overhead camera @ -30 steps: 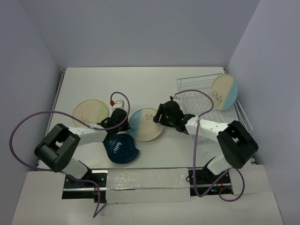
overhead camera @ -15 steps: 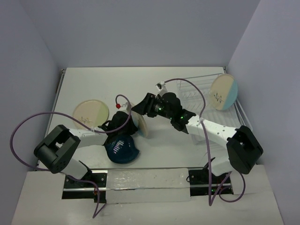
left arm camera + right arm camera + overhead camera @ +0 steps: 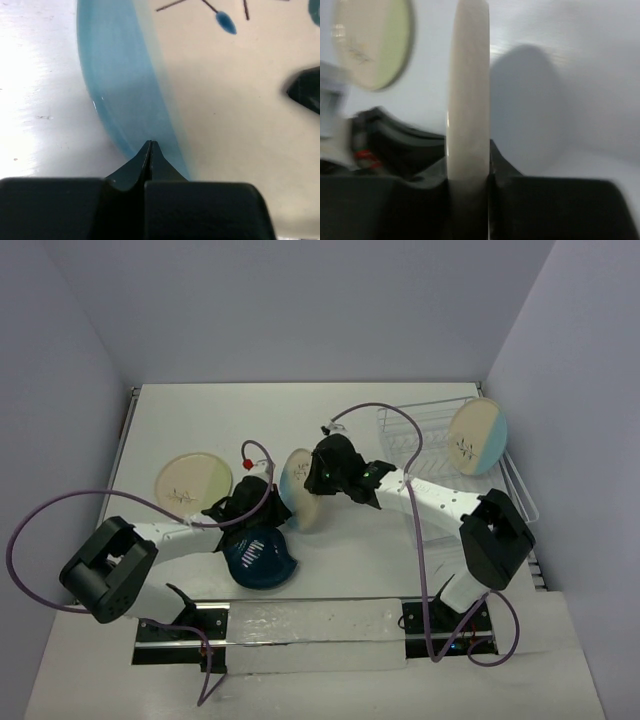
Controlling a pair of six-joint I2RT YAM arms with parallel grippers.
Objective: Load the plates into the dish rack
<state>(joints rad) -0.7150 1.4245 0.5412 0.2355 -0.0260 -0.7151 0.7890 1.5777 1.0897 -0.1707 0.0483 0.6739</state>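
one plate is home: the racked plate (image 3: pixel 477 436) stands upright at the 3 o'clock end of the dish rack (image 3: pixel 400 430), which sits toward 2 o'clock on the surface (image 3: pixel 330 420). the rack's other slots look free.

the held plate (image 3: pixel 298 492) is near the centre, tipped up on edge and well apart from the rack. the right pincer (image 3: pixel 312 478) is pinching it. its wrist view shows the rim edge-on, clamped between both fingers (image 3: pixel 502 185). the left pincer (image 3: pixel 262 508) comes in from 9 o'clock with its fingers pressed together and nothing between them. its tip sits right at the plate's blue rim in its own view, touching or nearly so.

two pieces lie flat and ungripped. the yellow plate (image 3: pixel 192 480) is at 9 o'clock. the teal leaf dish (image 3: pixel 258 555) is at 7 o'clock of the held plate, just beside the left arm.

by my reckoning that's one of four loaded and a second in the middle of its pickup. that plate needs carrying toward 2 o'clock and dropping into a slot, then the last two follow.
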